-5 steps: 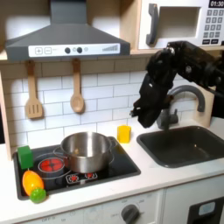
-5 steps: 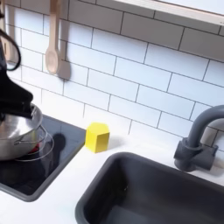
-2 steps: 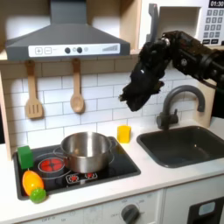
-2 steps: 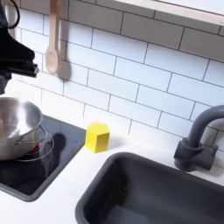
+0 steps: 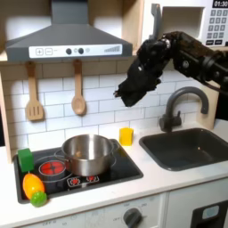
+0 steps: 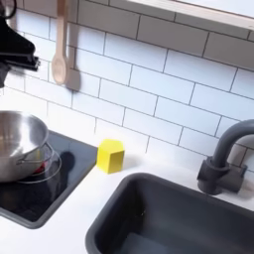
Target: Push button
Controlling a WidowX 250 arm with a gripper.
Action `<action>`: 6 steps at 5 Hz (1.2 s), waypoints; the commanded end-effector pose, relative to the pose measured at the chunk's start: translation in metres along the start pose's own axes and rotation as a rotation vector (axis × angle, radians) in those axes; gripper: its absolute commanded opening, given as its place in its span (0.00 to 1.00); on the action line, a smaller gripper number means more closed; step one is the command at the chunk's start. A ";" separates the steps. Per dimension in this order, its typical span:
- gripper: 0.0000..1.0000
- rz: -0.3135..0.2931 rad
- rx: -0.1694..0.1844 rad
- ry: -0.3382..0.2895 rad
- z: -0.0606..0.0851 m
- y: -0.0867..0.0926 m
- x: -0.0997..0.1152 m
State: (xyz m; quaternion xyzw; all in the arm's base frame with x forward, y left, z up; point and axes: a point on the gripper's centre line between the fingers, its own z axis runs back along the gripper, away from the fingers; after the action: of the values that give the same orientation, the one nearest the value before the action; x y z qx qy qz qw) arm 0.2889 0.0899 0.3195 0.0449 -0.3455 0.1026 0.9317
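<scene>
Since a second ago, my arm has swung up and toward the first exterior view's left, away from the faucet, and my gripper now hangs in front of the tiled wall, above the yellow block and right of the wooden spoon. Whether my jaws are apart or together I cannot tell; they are a dark blur. The buttons sit in a row on the front panel of the range hood, up and to the left of me, well apart from my gripper. Below, the steel pot rests on the stove, and the sink lies to its right in the white surface. In the second exterior view, my gripper shows at the left edge, above the pot.
</scene>
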 end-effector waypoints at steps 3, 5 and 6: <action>0.00 0.033 0.015 -0.206 0.007 0.007 0.044; 0.00 0.035 0.027 -0.261 0.007 0.011 0.062; 0.00 0.037 0.032 -0.293 0.007 0.015 0.073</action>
State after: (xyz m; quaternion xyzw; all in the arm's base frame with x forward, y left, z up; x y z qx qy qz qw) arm 0.3342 0.1195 0.3706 0.0698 -0.4741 0.1232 0.8690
